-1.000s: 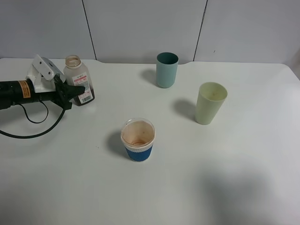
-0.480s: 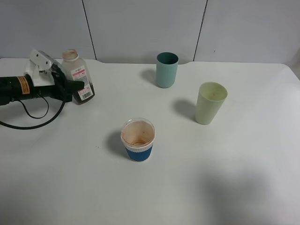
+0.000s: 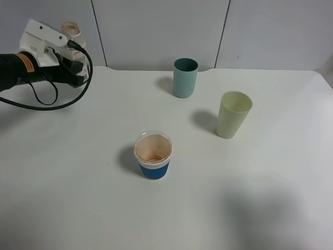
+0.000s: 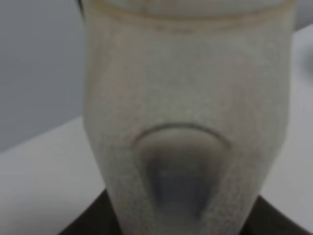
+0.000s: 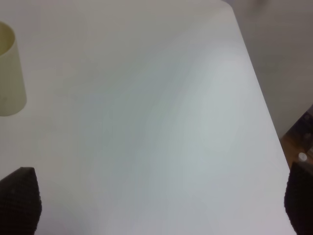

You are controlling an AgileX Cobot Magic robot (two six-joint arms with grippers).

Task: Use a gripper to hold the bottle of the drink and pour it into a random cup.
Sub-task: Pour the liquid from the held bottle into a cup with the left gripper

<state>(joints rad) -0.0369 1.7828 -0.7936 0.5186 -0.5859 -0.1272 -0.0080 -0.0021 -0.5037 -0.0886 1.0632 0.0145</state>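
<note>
Three cups stand exactly where they stood a second ago; only your left side has changed. Back then the bottle (image 3: 71, 28) stood on the table (image 3: 270, 182) near its left edge with the jaws at its lower half. Now the left gripper (image 3: 78, 70) is clamped on it and has carried it up and back, clear of the surface, so its open neck shows against the grey wall panel (image 3: 47, 15) over the far-left corner. The bottle looks about upright. Its body fills the left wrist view (image 4: 188, 122), too blurred to read, and you cannot make out the drink from either view. The black cable (image 3: 52, 109) now loops beneath the gripper.

Your blue-sleeved cup (image 3: 153, 156) sits near the middle of the table, well apart from everything, with bare surface on every side and an unbroken stretch between it and the bottle. The teal tumbler (image 3: 186, 77) stands close to the far edge. The pale green tumbler (image 3: 234, 114) stands to the right, between that one and the cup.

Your right gripper (image 5: 159, 200) hangs with its fingertips (image 5: 19, 196) wide apart over bare table, holding nothing, with the table's right edge and a corner close by.
</note>
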